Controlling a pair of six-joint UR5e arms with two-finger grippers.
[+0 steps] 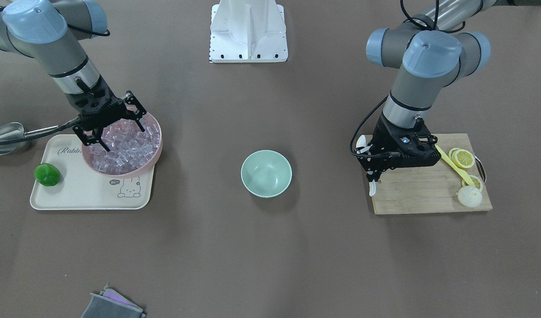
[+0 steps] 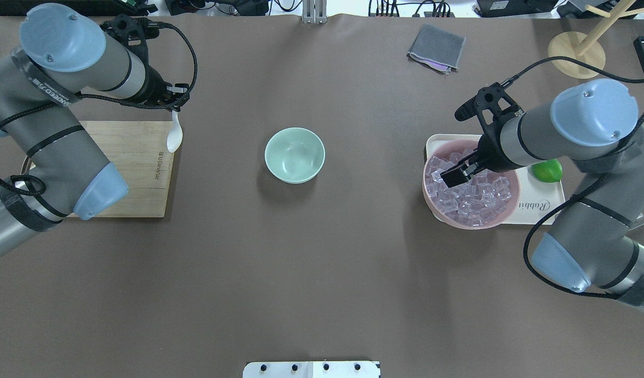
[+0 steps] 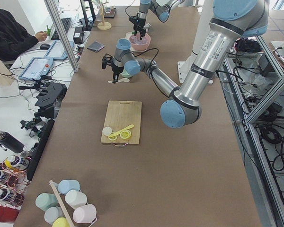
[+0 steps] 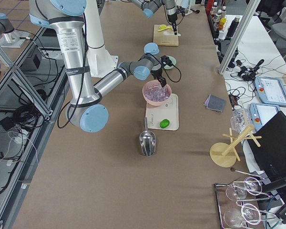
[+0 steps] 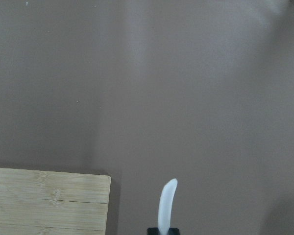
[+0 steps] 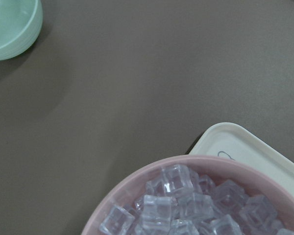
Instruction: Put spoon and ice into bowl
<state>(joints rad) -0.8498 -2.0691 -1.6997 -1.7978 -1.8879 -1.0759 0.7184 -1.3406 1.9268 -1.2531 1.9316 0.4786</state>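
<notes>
My left gripper is shut on the white spoon and holds it off the table by the corner of the cutting board. The spoon's tip shows in the left wrist view. The mint-green bowl stands empty at the table's middle. My right gripper is open, its fingers above the heap of clear ice in the pink bowl. The right wrist view shows the ice below and the green bowl at the top left.
The pink bowl sits on a cream tray with a green lime. A metal scoop lies beside the tray. Lemon slices and a yellow utensil lie on the board. A grey cloth lies at the far side.
</notes>
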